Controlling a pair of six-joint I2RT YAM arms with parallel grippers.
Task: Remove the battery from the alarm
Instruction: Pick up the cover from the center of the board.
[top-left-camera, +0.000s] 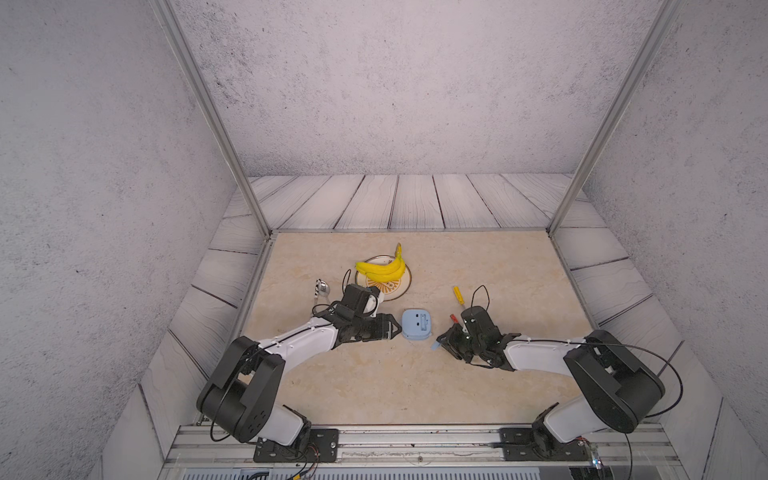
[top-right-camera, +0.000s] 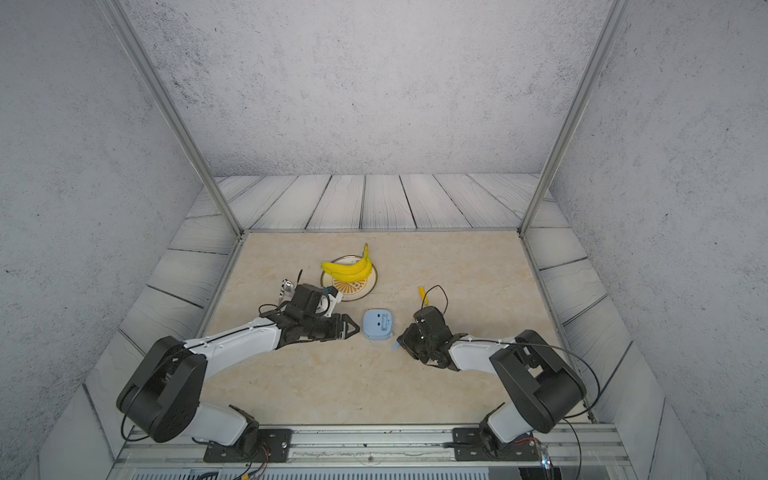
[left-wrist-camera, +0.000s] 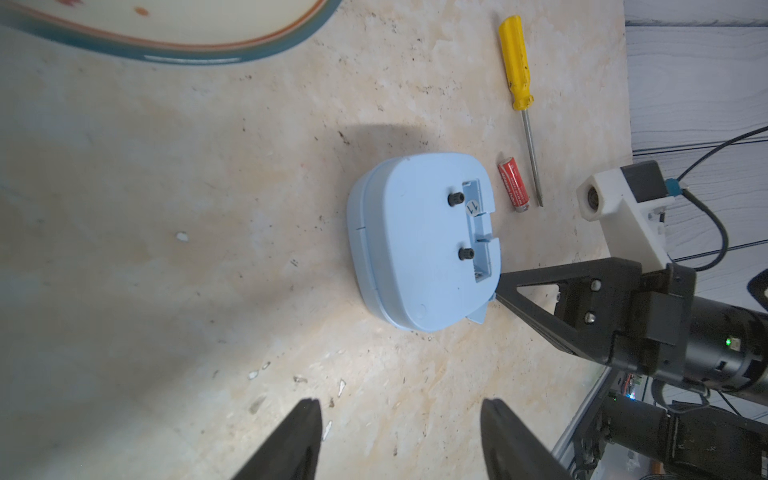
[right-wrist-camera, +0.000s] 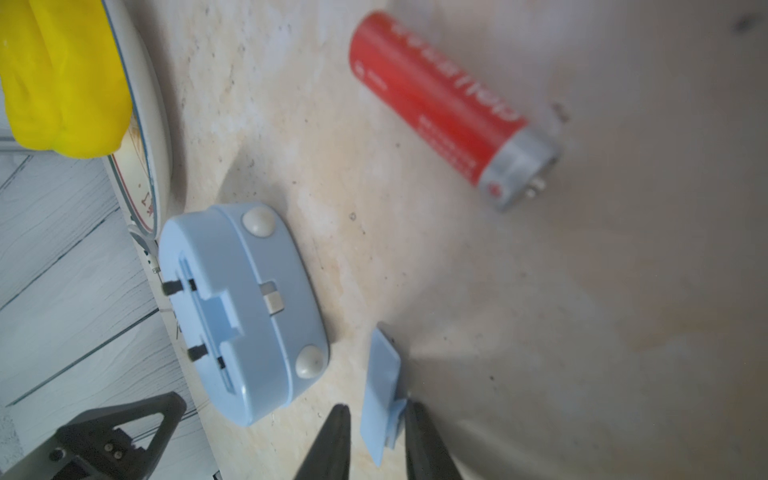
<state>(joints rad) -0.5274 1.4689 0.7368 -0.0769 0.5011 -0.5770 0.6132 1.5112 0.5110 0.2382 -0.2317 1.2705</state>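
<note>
battery lies on the table beside the screwdriver, out of the face-down alarm; your left pincer is open, your right pincer straddles the loose cover, grip unclear, so squeeze its flat faces squarely.

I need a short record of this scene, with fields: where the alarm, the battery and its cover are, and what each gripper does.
alarm: face down on the table, battery compartment open and empty
battery: out, lying on the table beside the screwdriver, apart from the alarm
battery cover: off the alarm, between the jaws of the right gripper
right gripper: jaws either side of the cover, a gap on one side
left gripper: open, near the alarm, not touching it
plate: holds bananas, beyond the alarm
</note>
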